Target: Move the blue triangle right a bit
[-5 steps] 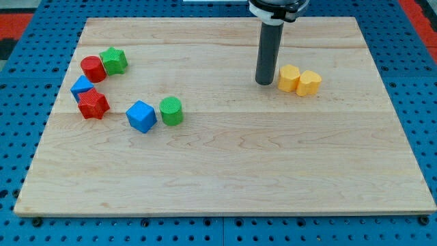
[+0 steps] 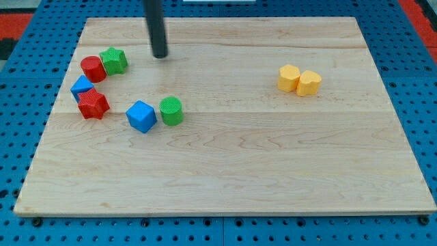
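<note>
The blue triangle (image 2: 81, 87) lies at the board's left, wedged between the red cylinder (image 2: 92, 68) above it and the red star (image 2: 93, 104) below it. My tip (image 2: 160, 56) stands near the view's top, to the right of the green star (image 2: 114, 60) and well up and right of the blue triangle, touching no block.
A blue cube (image 2: 141, 115) and a green cylinder (image 2: 171, 111) sit side by side right of the red star. Two yellow blocks (image 2: 299, 80) sit together at the right. The wooden board (image 2: 225, 184) lies on a blue pegboard.
My tip has moved far left along the top of the board, from beside the yellow blocks to near the green star. No block has moved.
</note>
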Motion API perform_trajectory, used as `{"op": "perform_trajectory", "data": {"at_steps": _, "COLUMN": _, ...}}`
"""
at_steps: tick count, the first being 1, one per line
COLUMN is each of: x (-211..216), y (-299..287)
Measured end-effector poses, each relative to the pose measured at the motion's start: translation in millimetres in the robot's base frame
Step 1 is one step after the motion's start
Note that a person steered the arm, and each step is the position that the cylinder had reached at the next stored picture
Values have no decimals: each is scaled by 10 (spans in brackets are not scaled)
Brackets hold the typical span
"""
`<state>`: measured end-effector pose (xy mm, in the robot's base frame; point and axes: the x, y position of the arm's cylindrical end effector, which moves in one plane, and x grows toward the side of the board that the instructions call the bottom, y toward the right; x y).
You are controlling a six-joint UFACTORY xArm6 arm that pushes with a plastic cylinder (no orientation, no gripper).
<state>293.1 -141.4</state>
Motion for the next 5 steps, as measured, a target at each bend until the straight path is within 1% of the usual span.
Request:
{"op": "perform_trajectory", "data": {"at_steps": 1, "x": -173, "y": -686}}
{"op": "perform_trajectory", "data": {"at_steps": 2, "x": 101, "y": -1163}}
{"op": "perform_trajectory", "data": {"at_steps": 3, "x": 739, "y": -1330}}
{"op": "perform_trajectory", "data": {"at_steps": 4, "x": 831, "y": -1507}}
{"op": "perform_trajectory", "data": {"at_steps": 5, "x": 833, "y": -1629}}
